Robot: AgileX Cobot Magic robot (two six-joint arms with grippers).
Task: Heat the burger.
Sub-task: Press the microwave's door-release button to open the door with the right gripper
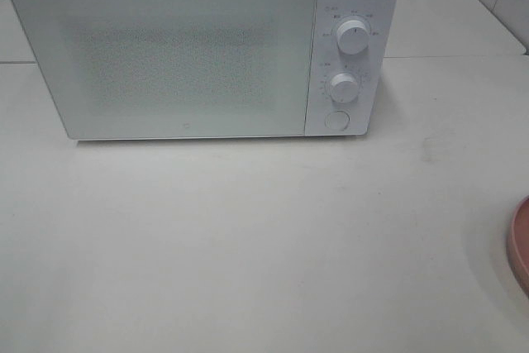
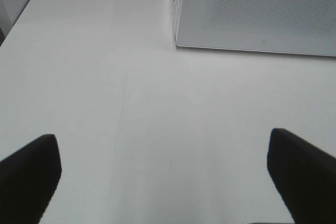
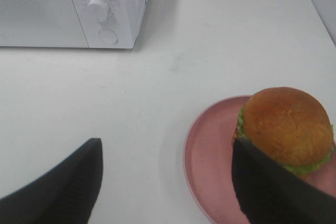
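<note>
1. White microwave [image 1: 190, 55] is standing at the back of the table [image 1: 248, 237], door shut.
2. Burger [image 3: 286, 124] is sitting on the pink plate [image 3: 210, 161], well apart from the microwave.
3. Right gripper [image 3: 165, 150] is hovering with its fingers spread, one finger [image 3: 273, 192] partly hiding the burger.
4. Left gripper [image 2: 163, 177] is hanging over the table, spread wide.

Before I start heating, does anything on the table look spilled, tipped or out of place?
Nothing stands out. The microwave sits square with its door shut, the burger stands upright and intact on the pink plate, and no spill shows on the table.
</note>
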